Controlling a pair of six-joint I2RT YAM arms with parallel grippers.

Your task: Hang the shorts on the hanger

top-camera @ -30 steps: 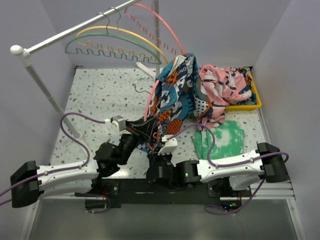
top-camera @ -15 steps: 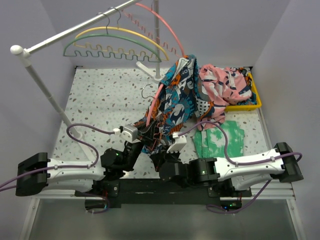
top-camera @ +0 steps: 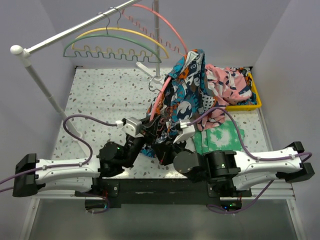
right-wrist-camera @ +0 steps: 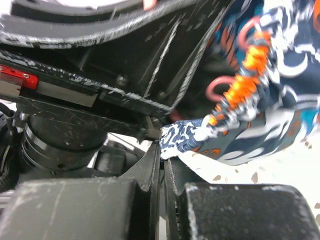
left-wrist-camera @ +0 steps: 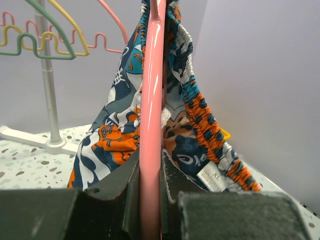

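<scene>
At left-centre, left gripper (left-wrist-camera: 151, 172) is clamped on the pink hanger (left-wrist-camera: 151, 100), now tipped up steeper than a second ago. With it the shorts (top-camera: 186, 92) ride higher, elastic waistband looped over the hanger's arm, mostly lifted, just beside the pink garment (top-camera: 227, 85). Further right, right gripper (right-wrist-camera: 161, 146) pinches a shorts edge. Threading looks mostly done; cloth probably needs pulling straight.

The pink hanger (top-camera: 162, 96) and the shorts (top-camera: 186, 86) draped on it now sit higher and further right for me; my right arm (top-camera: 260, 165) has stretched rightward.
</scene>
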